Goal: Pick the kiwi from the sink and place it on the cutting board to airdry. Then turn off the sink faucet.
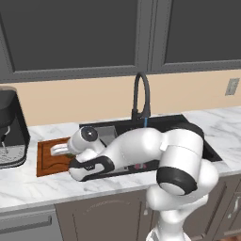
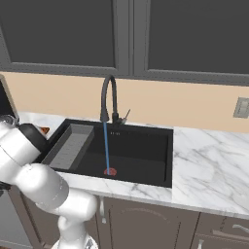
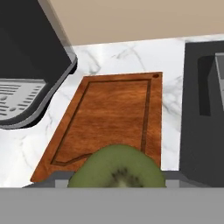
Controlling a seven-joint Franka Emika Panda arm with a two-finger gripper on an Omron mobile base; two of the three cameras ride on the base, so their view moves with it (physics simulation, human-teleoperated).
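Note:
The kiwi (image 3: 117,168), cut face green with a pale core, sits at the bottom of the hand view, and my gripper (image 3: 117,180) is shut on it. Below it lies the reddish-brown cutting board (image 3: 114,111) with its dark groove. In the left base view my gripper (image 1: 63,151) hangs over the right part of the cutting board (image 1: 47,157), left of the black sink (image 1: 162,123). The black gooseneck faucet (image 2: 109,97) pours a thin blue stream (image 2: 106,146) onto the red drain (image 2: 110,171). The fingertips themselves show on either side of the fruit.
A black and grey coffee machine (image 1: 9,129) stands just left of the board, close to its edge. The grey ribbed rack (image 2: 72,144) fills the sink's left end. Marble counter (image 2: 209,160) spreads to the right of the basin, under dark wall cabinets.

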